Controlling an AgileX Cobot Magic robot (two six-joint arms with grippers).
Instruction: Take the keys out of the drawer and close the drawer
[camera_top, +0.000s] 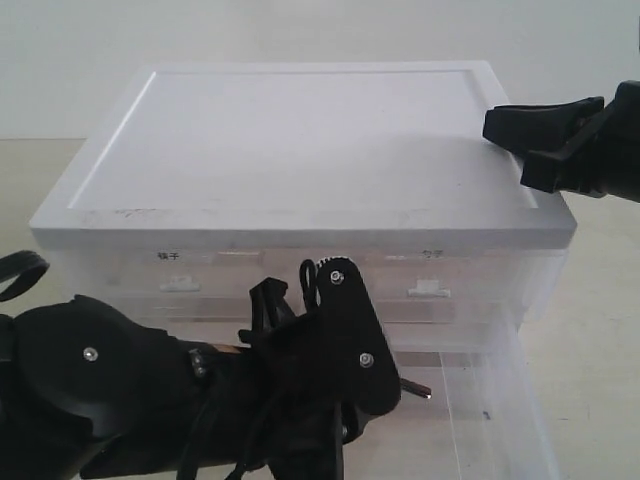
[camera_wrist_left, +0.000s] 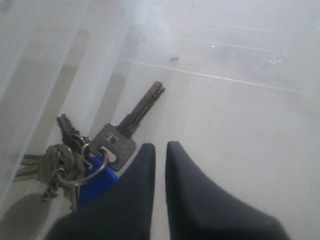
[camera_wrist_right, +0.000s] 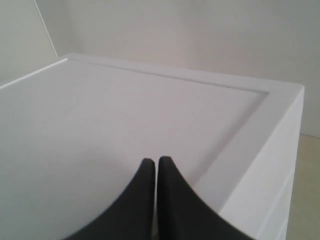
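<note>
Now flat at floor edge of open drawer (camera_top: 490, 400), beside translucent wall: keys (camera_wrist_left: 107, 147); longest key's axis roughly along wall, tip away from bunch. Just beside: left gripper (camera_wrist_left: 160, 145), nearly closed, empty. Above cabinet top (camera_top: 300, 140) corner: right gripper (camera_wrist_right: 156, 160), closed, empty.

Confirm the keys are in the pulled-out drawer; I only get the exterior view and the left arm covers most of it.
Observer: Yes. Left wrist view shows the keys lying on the floor of the drawer, by its side wall.
Operator: Gripped?
Observer: No. The left gripper has its fingertips close together, empty, right beside them.
Operator: Right gripper?
Observer: Right wrist view shows the right gripper shut, empty, over the cabinet top.
</note>
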